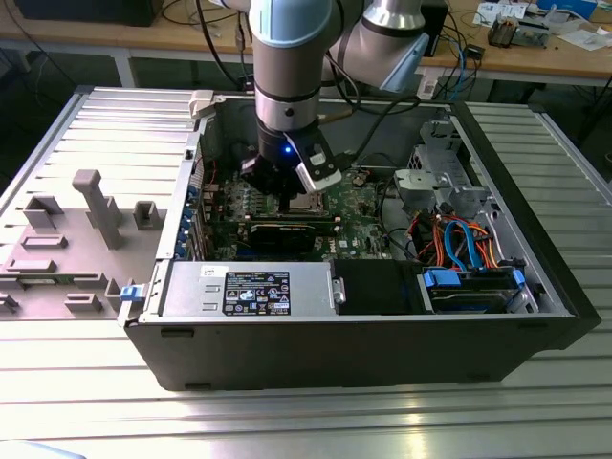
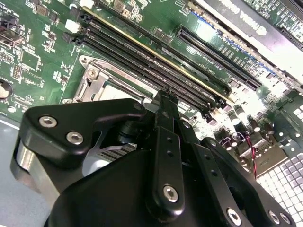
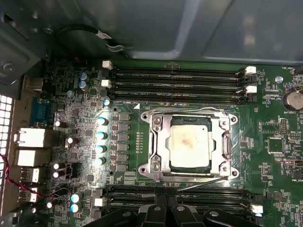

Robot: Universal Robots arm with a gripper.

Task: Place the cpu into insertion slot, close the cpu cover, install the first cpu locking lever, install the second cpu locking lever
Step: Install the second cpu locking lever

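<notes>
Exterior view, arm: you see the gripper (image 1: 290, 194) lowered into the open computer case (image 1: 287, 354), its tip just above the socket area of the motherboard (image 1: 368, 229).
Exterior view, surroundings: the case lies on a ribbed metal table (image 1: 287, 421); a grey fixture block (image 1: 96, 206) stands to the exterior view's left of it.
Second wrist view, pincer: the black fingers (image 2: 166, 142) appear pressed together, with no gap visible between them and nothing held. Their tip sits at the edge of the socket, beside the memory slots (image 2: 156, 61); you cannot tell whether it touches the metal.
First wrist view, cpu: the cpu (image 3: 190, 145) lies flat in the insertion slot, its grey face showing.
First wrist view, cpu cover: the cpu cover (image 3: 158, 142) is down around the chip, framing it.
First wrist view, levers: one thin locking lever (image 3: 203, 183) stands slightly off the frame's edge nearest the fingers.
</notes>
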